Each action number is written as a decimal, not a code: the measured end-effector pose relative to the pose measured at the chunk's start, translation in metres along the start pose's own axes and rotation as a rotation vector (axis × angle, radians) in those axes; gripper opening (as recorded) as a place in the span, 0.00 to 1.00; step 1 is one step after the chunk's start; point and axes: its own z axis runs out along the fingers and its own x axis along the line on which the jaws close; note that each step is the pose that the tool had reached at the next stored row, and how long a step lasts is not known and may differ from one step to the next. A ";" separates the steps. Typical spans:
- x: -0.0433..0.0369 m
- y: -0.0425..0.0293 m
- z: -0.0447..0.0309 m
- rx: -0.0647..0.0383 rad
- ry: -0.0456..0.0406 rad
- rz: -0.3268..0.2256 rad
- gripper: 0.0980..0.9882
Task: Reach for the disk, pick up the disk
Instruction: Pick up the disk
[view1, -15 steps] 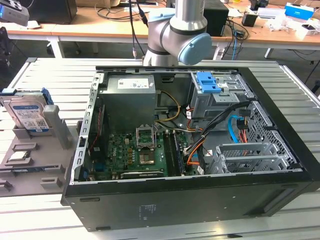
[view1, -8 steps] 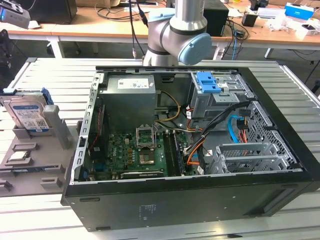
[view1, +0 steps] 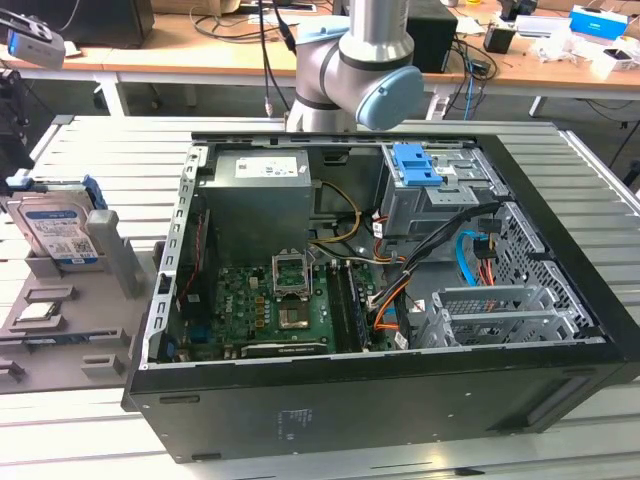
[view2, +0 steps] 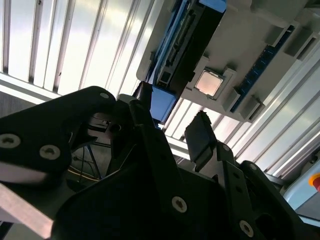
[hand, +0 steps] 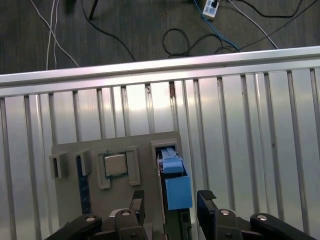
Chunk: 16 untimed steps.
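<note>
Tool (hand: 171, 195) hangs spread astride the disk (hand: 177, 192), touching neither face. Standing on edge in its grey holder (hand: 65, 200), at nine o'clock from the computer case (view1: 350, 410), the disk offers both faces for pinching.

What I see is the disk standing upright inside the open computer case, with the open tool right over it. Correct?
Not inside the case. The exterior view shows the disk standing upright in a grey holder outside the case, on the exterior view's left. The rest holds: the open tool is right over it in the first wrist view.
</note>
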 end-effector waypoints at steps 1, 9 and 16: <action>-0.0003 0.0000 0.0012 0.000 0.0000 0.000 0.50; -0.0023 -0.0003 0.0140 0.000 0.0001 -0.005 0.50; -0.0023 -0.0006 0.0220 0.000 0.0001 -0.005 0.50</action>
